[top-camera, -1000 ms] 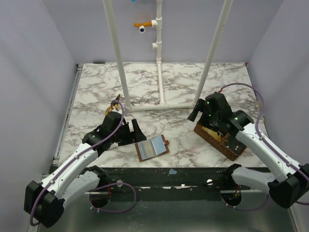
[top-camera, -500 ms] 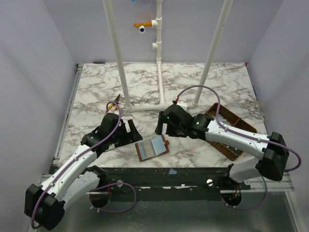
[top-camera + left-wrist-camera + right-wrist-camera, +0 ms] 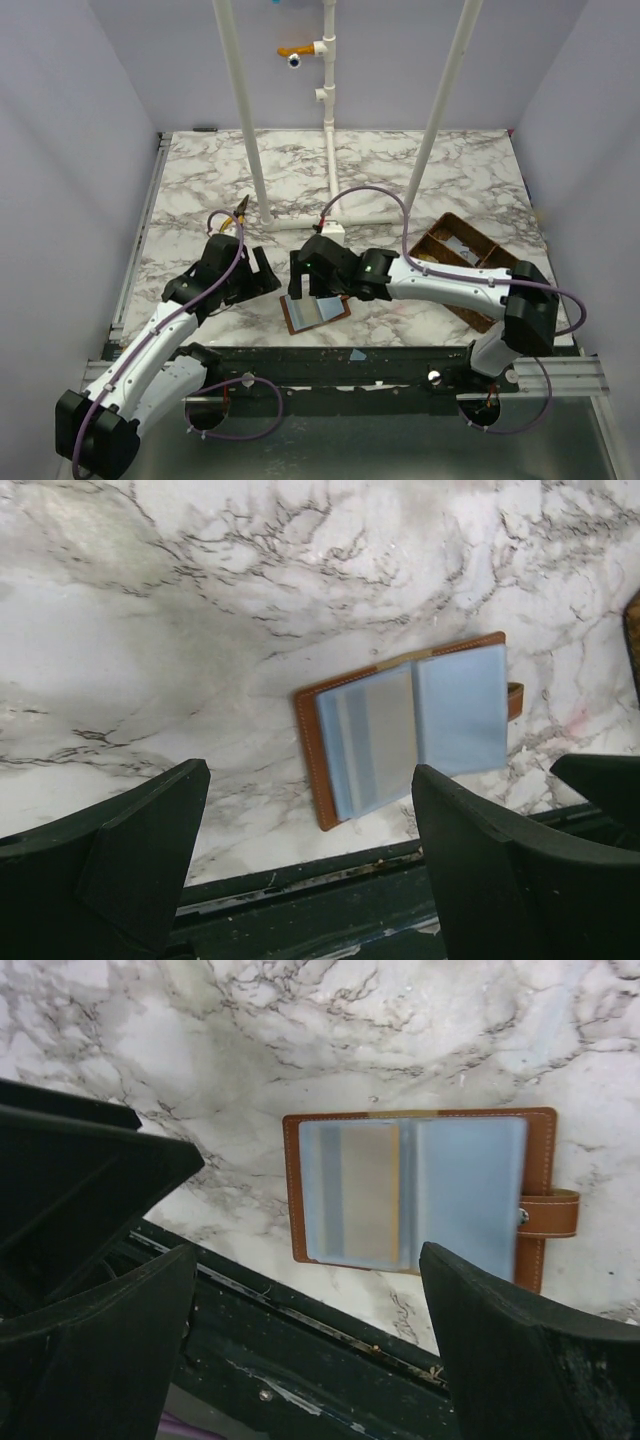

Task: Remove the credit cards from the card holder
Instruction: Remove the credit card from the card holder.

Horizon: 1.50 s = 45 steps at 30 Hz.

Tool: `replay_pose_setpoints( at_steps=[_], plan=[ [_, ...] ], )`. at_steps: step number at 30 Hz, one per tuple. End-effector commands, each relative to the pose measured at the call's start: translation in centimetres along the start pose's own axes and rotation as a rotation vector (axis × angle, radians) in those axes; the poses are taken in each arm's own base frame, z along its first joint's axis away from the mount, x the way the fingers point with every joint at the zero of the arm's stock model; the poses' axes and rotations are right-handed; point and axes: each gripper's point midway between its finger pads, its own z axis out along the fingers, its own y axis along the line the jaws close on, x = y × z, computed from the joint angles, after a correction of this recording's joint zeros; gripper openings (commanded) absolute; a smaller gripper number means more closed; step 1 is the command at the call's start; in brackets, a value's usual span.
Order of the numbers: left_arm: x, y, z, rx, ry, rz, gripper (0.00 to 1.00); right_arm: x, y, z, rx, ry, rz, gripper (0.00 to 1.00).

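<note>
At six o'clock on the table (image 3: 200, 190), close to its front edge, the holder (image 3: 315, 310) lies open, pockets up, with a yellowish card (image 3: 368, 1192) showing in the nine o'clock half. I see my left gripper (image 3: 265, 275) hanging just off its nine o'clock side, fingers spread wide, holding nothing. My right gripper (image 3: 303, 288) hovers above its eleven o'clock corner, equally wide and empty. A basket (image 3: 470, 268) sits well apart at three o'clock.
</note>
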Motion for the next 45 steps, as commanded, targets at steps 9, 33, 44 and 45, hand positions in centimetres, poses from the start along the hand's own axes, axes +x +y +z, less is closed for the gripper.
replay_pose_setpoints(
  at_steps=[9, 33, 44, 45],
  plan=[
    [-0.4, 2.2, 0.4, -0.049, -0.027, -0.032, 0.84, 3.5, 0.0, 4.3, 0.052, 0.045, -0.135, 0.79],
    [0.5, 1.7, 1.3, -0.004, 0.013, -0.024, 0.84, 6.9, -3.0, 8.1, 0.145, 0.123, -0.204, 0.59],
    [0.5, 1.8, 1.5, -0.002, 0.014, -0.025, 0.85, 7.6, -4.2, 8.8, 0.218, 0.152, -0.244, 0.55],
    [0.5, 1.7, 1.5, -0.002, 0.015, -0.026, 0.84, 7.6, -4.3, 8.8, 0.229, 0.154, -0.246, 0.53]
  ],
)
